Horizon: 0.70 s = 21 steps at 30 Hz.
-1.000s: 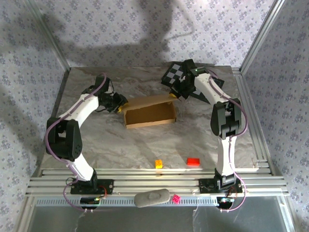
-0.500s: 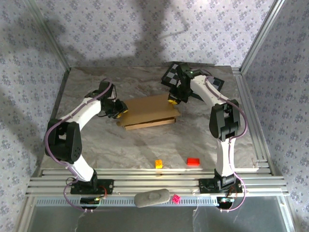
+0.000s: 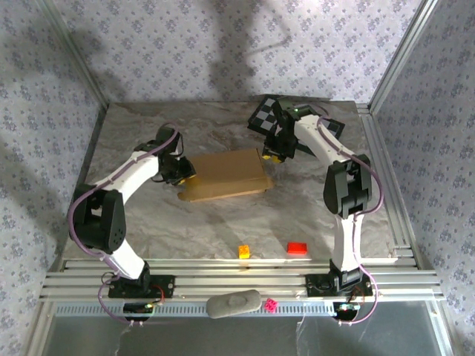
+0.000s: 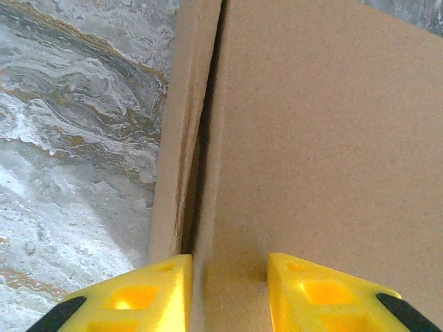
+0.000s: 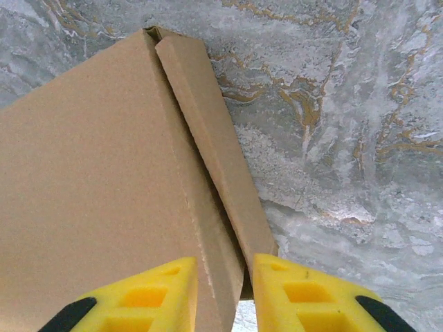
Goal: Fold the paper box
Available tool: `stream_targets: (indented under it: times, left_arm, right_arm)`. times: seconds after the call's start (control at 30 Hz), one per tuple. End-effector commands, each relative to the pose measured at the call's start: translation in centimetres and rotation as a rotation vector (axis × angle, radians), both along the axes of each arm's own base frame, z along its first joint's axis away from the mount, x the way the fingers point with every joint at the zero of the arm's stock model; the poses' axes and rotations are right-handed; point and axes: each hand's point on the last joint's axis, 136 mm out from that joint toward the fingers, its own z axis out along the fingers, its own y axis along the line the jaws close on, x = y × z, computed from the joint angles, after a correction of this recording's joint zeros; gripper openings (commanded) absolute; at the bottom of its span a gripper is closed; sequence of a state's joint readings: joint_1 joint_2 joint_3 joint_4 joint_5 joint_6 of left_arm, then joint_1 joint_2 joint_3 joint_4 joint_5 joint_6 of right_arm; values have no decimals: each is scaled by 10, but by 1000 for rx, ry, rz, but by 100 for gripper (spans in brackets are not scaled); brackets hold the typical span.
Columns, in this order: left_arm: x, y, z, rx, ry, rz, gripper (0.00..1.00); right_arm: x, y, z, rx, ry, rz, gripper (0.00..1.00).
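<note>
The paper box (image 3: 223, 174), brown cardboard, lies in the middle of the table with its lid folded down flat over the tray. My left gripper (image 3: 187, 172) is at the box's left end. In the left wrist view its yellow fingers (image 4: 166, 297) stand apart over the lid (image 4: 325, 138), straddling the seam beside the side wall (image 4: 181, 138), with nothing pinched. My right gripper (image 3: 272, 155) is at the far right corner. In the right wrist view it (image 5: 225, 290) is open, and the lid's edge and a narrow side flap (image 5: 214, 145) run between its tips.
A black-and-white checkered board (image 3: 266, 115) lies behind the right arm. A yellow block (image 3: 243, 251) and a red block (image 3: 297, 248) sit near the front edge. A grey object (image 3: 234, 304) and a pink die (image 3: 272, 304) rest on the front rail.
The lid has swung down from upright to flat over the tray. My right gripper came forward with it and opened off it. The left gripper shifted slightly along the box's left end.
</note>
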State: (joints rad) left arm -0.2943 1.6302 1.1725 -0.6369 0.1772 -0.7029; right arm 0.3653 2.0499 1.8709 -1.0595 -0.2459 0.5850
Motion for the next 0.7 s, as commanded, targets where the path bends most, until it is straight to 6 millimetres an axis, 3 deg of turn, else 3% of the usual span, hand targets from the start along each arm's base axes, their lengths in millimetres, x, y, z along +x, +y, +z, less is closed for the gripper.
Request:
stream_targets:
  times: [0.0,0.27,0.5,0.67]
  left_arm:
    - [-4,8,16,54,-45,-9,34]
    - [-12,21,34,117,-79,-9,39]
    - [-24,21,21,103,-43,-16,32]
    - [-36,21,2,97,1,-22,27]
  right_arm:
    - [-14,-3,20,-19,-22,26,27]
    - [-31,9,32,-7,-36,63,19]
    - [-45,23,23,-3,-7,99,13]
    - [-57,19,-1,-27,37,108,12]
